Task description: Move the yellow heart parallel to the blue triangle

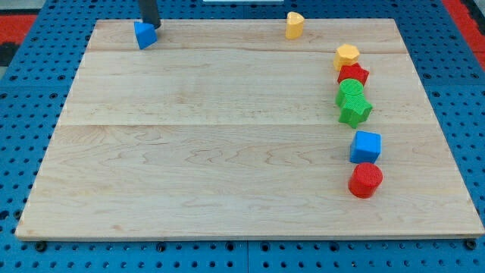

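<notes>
The yellow heart (294, 25) sits near the board's top edge, right of centre. The blue triangle (145, 35) sits near the top left corner. My tip (151, 26) touches the blue triangle's upper right side; the dark rod rises out of the view's top. The yellow heart lies far to the right of my tip, at about the same height in the view.
A column of blocks runs down the right side: a yellow hexagon (347, 54), a red star (353, 74), a green round block (350, 91), a green star (355, 109), a blue cube (366, 145) and a red cylinder (366, 180). The wooden board (212, 152) lies on a blue perforated base.
</notes>
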{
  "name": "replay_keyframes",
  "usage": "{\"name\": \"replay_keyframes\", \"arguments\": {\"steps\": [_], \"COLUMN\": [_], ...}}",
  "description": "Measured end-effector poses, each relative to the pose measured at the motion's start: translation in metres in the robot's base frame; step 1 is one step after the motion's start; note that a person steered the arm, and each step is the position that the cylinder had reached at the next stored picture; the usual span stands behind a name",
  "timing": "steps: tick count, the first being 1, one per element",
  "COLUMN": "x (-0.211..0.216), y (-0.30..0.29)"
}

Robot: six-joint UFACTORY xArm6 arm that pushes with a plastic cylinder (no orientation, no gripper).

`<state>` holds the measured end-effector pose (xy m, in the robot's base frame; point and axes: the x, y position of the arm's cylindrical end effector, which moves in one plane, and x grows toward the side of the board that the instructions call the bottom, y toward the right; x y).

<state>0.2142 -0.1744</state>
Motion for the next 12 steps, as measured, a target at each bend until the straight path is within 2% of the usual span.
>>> {"name": "replay_keyframes", "arguments": {"steps": [1,3,4,5,6,7,8,9,10,11,12], "x": [0.013,-0.01,0.02,0.068,0.039,-0.016,-0.021,0.011,0.015,-0.003,-0.021], "y": [0.0,0.207,0.258,0.27,0.366,0.406,0.367,0.264,0.198,0.234,0.203]}}
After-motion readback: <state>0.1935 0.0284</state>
